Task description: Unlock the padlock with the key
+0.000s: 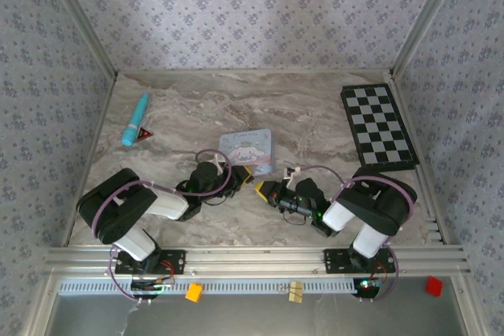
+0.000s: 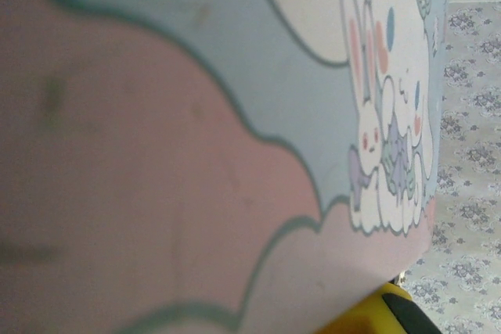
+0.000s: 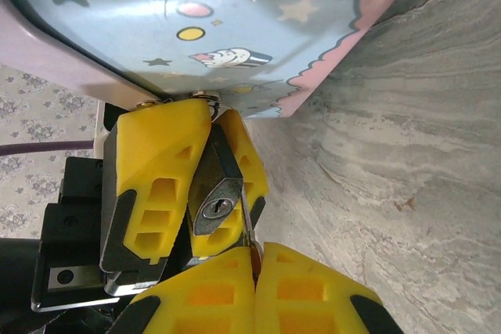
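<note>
Grey-lilac floral-patterned wallpaper walls enclose 3 sides of a beige-grey marbled tabletop, edged by silver aluminium rails.

The tin blocks the middle of the counter, with the left end effector and right end effector crowded at its near edge. Open marble runs behind, out to the pen and chessboard.

A pastel tin, checkerboard and blue marker lie well apart.
</note>
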`<action>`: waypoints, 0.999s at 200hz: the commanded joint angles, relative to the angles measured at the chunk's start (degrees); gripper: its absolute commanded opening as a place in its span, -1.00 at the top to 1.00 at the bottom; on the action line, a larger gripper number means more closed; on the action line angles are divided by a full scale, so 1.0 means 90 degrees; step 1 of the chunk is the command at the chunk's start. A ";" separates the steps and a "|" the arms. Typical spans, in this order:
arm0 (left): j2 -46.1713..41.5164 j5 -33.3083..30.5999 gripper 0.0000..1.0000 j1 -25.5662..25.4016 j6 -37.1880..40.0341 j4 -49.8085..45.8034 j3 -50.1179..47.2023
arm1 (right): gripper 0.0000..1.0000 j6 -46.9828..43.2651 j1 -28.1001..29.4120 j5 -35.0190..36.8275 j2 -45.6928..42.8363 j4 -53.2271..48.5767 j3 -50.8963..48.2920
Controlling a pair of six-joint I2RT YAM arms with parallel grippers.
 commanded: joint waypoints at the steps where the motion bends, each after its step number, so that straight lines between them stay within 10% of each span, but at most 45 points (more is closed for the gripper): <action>1: 0.0025 0.0098 0.76 0.0111 -0.0078 0.0510 -0.0060 | 1.00 0.0006 0.0008 0.0072 -0.0087 0.0283 -0.0087; 200: 0.0003 0.0071 0.77 -0.0038 -0.0271 0.0675 -0.0065 | 1.00 -0.0043 0.0136 0.0146 -0.0256 0.0178 -0.0012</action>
